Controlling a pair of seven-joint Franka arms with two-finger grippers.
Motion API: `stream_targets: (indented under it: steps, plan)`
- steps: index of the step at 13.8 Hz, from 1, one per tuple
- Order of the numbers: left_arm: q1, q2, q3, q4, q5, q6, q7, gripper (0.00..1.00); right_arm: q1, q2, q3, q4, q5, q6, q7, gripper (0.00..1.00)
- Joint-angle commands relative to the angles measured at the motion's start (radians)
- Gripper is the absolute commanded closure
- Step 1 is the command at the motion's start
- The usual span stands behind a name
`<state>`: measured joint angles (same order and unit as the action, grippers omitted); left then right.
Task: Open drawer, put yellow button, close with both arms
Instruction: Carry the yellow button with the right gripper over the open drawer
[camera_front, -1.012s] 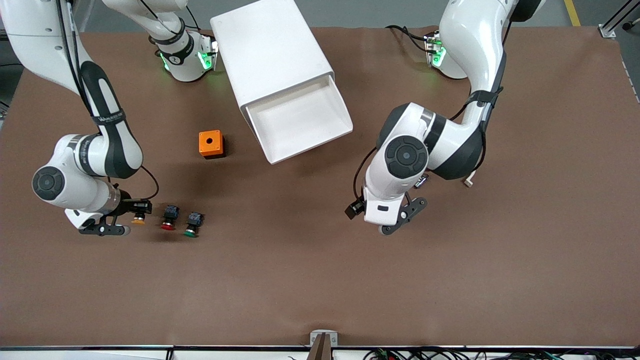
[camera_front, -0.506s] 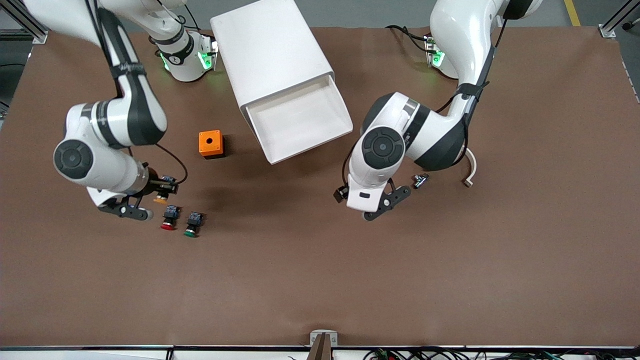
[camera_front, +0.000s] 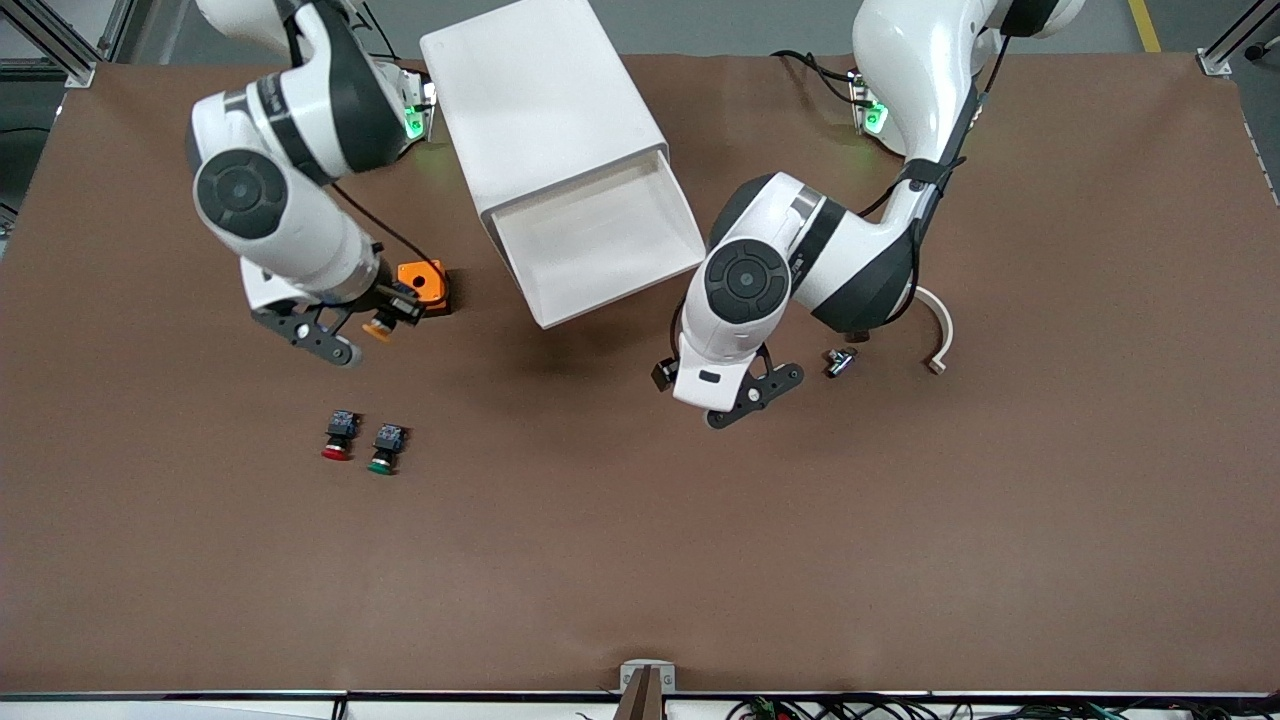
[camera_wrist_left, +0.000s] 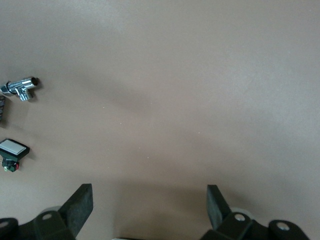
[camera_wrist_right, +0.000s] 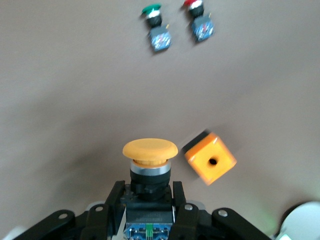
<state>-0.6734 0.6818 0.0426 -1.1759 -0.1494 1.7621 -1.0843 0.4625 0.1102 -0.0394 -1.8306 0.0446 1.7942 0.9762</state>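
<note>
My right gripper (camera_front: 372, 322) is shut on the yellow button (camera_front: 378, 328) and holds it in the air over the table, beside the orange box (camera_front: 420, 284). In the right wrist view the yellow cap (camera_wrist_right: 150, 149) sticks out past the fingers (camera_wrist_right: 112, 197), which clamp the black body. The drawer (camera_front: 640, 275) stands pulled out of the white cabinet (camera_front: 540, 100), its white tray bare. My left gripper (camera_front: 745, 395) is open and empty over bare table, close to the drawer's corner at the left arm's end; its fingers (camera_wrist_left: 80, 207) stand wide apart.
The red-capped button (camera_front: 337, 436) and green-capped button (camera_front: 384, 448) lie side by side, nearer to the front camera than the orange box. A small chrome fitting (camera_front: 840, 360) and a white curved piece (camera_front: 940, 340) lie under the left arm.
My right gripper has lifted the yellow button from beside the red one and carried it up toward the orange box. My left gripper has drifted toward the drawer.
</note>
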Motion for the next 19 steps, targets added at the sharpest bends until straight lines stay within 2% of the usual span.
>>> stream_targets:
  steps: [1, 3, 5, 10, 16, 19]
  plan:
    - [0.003, -0.031, -0.007, -0.028, 0.008, -0.009, 0.038, 0.0, 0.091, -0.015, -0.011, 0.037, 0.044, -0.015, 0.197, 1.0]
    - [0.003, -0.03, -0.016, -0.028, 0.01, -0.009, 0.04, 0.0, 0.149, -0.015, -0.011, 0.065, 0.058, -0.012, 0.313, 1.0]
    - [0.003, -0.031, -0.018, -0.028, 0.01, -0.009, 0.04, 0.0, 0.195, -0.015, -0.011, 0.083, 0.11, -0.003, 0.416, 1.0]
    - [-0.006, -0.031, -0.02, -0.028, 0.01, -0.007, 0.041, 0.0, 0.303, 0.0, -0.013, 0.08, 0.112, 0.112, 0.689, 1.0]
    - [-0.031, -0.025, -0.02, -0.028, 0.007, -0.006, 0.053, 0.0, 0.373, 0.092, -0.014, 0.079, 0.098, 0.25, 0.854, 1.0]
    - [-0.038, -0.024, -0.02, -0.03, 0.007, -0.004, 0.044, 0.0, 0.392, 0.135, -0.014, 0.077, 0.064, 0.293, 0.901, 1.0]
